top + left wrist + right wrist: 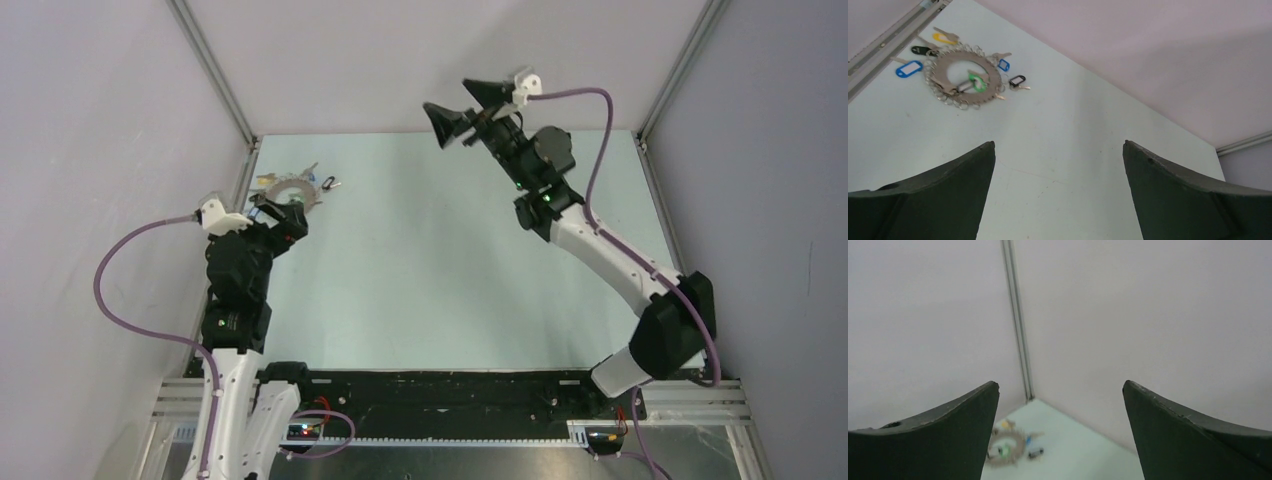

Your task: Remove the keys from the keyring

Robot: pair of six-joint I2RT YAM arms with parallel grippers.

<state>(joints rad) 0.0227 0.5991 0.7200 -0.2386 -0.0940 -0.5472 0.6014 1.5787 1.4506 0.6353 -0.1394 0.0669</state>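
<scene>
The keyring (pixel 290 187) lies flat at the table's far left corner, a silvery ring fringed by small keys. In the left wrist view the keyring (pixel 943 67) has a yellow key (pixel 940 36), a black key (pixel 922 50) and a blue tag (pixel 909 68) on its far side, and a green key (pixel 979 82) in its hole. A small blue key (pixel 1004 65) and another black key (pixel 1018 80) lie at its right edge. My left gripper (pixel 1059 145) is open and empty, held high above the table. My right gripper (pixel 462 110) is open and empty, raised high at the back.
The enclosure's left wall and metal frame rail (pixel 883 47) run close behind the keyring. From the right wrist view the keyring (pixel 1015 440) shows blurred, far below near the corner post (pixel 1018 340).
</scene>
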